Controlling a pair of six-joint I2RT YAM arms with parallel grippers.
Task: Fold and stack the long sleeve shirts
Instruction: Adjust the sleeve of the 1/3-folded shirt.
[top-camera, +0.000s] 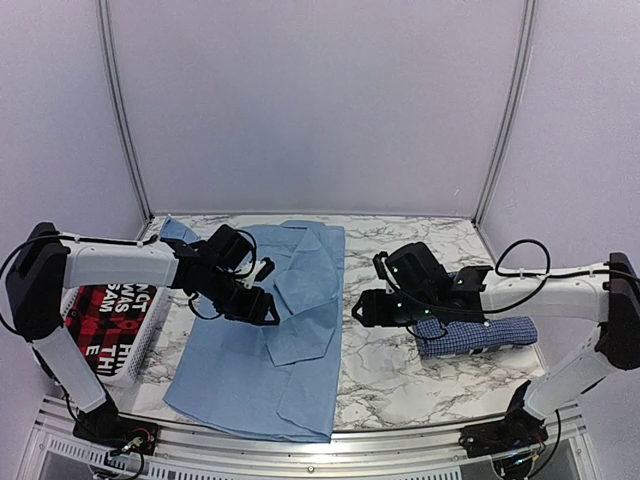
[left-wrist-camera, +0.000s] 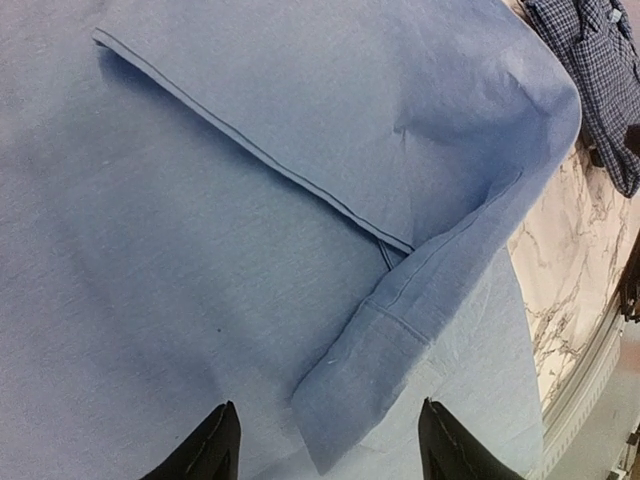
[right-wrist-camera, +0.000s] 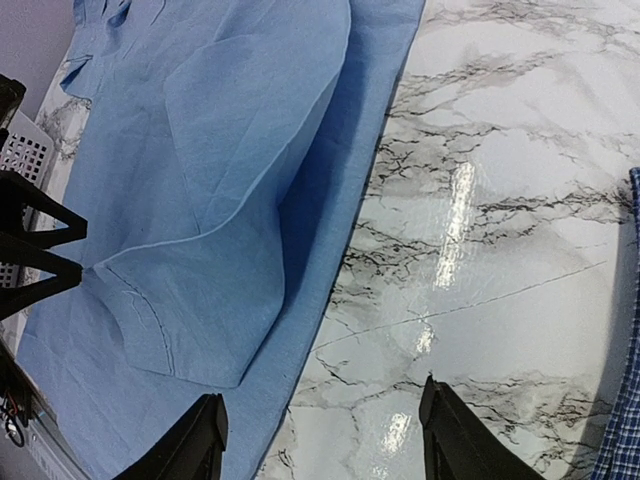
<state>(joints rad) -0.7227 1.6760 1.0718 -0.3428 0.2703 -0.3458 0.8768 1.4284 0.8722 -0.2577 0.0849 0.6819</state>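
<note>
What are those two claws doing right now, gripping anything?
Left gripper: open over a folded sleeve of the light blue shirt, gripping nothing.
Right gripper: open and empty, above the marble table.

Red-black garment (top-camera: 105, 320) in white basket (top-camera: 152, 343)

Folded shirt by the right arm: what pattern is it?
The folded shirt is dark blue with a fine white check; clearest in the left wrist view.

Pale walls (top-camera: 320, 100), glossy marble tabletop (top-camera: 400, 370)
</note>
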